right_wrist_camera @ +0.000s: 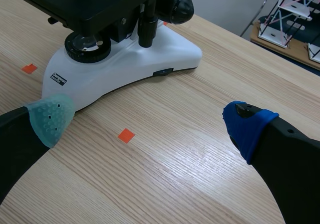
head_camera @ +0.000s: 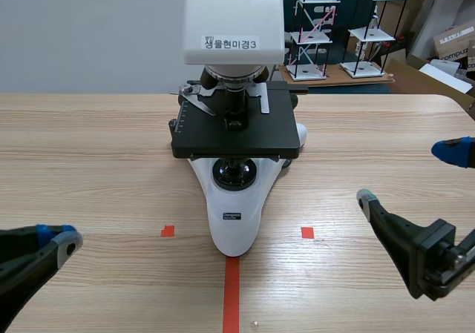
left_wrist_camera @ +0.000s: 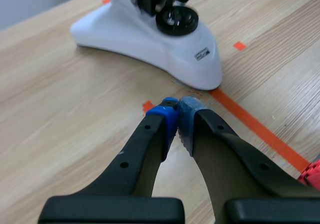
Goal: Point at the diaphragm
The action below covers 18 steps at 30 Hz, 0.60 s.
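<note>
The wooden desk [head_camera: 89, 147] fills most of the scene view, and a white microscope [head_camera: 234, 222] stands at its centre, rising out of the top of the frame, with a Korean label on its head. Its black stage [head_camera: 236, 136] spreads across the middle of the frame. The left arm [head_camera: 30, 262] sits in the lower left corner. Its left jaws are closed on nothing, the blue pads [left_wrist_camera: 170, 116] pressed together just above the desk, short of the microscope's front foot. The right arm [head_camera: 423, 251] enters at the lower right. The right jaws are spread wide, with a grey-green pad [right_wrist_camera: 50, 119] and a blue pad [right_wrist_camera: 247, 126] well apart, over bare wood beside the base. The diaphragm [right_wrist_camera: 120, 32] is tucked under the stage, directly above the round lamp lens [head_camera: 234, 173] on the base (it is largely hidden in shadow), and neither arm is near it. An orange-red tape line [head_camera: 231, 296] runs up from the bottom centre to the foot, flanked by two small squares [head_camera: 168, 231] [head_camera: 307, 232].
</note>
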Each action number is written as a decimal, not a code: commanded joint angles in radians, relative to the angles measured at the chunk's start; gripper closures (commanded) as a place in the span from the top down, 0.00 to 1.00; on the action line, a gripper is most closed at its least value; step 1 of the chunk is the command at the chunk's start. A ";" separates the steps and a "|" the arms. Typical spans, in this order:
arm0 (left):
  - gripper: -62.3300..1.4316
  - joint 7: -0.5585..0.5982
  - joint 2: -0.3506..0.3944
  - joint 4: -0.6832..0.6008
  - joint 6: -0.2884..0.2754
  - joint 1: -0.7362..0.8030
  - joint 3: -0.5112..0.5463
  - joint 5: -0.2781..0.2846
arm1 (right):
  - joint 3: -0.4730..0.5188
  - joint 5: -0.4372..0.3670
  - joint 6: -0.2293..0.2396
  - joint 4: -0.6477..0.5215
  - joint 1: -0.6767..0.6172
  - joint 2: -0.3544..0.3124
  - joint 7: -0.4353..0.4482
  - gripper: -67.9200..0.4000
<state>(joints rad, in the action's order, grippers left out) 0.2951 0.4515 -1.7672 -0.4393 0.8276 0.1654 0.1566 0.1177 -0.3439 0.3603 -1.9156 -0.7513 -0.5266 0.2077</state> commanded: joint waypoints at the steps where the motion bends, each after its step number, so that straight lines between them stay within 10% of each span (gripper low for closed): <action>1: 0.08 0.080 -0.005 0.058 -0.001 -0.001 -0.019 0.008 | 0.007 -0.007 0.000 -0.013 0.003 -0.011 0.016 1.00; 8: 0.08 0.420 -0.005 0.376 -0.001 -0.122 -0.109 0.005 | 0.007 -0.007 0.000 -0.013 0.003 -0.011 0.016 1.00; 18: 0.08 0.795 -0.014 0.784 -0.001 -0.393 -0.278 -0.143 | 0.007 -0.007 0.000 -0.013 0.003 -0.011 0.015 1.00</action>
<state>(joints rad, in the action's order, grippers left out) 1.0721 0.4484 -0.9543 -0.4385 0.4385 -0.1135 0.0166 0.1177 -0.3439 0.3603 -1.9156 -0.7513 -0.5266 0.2077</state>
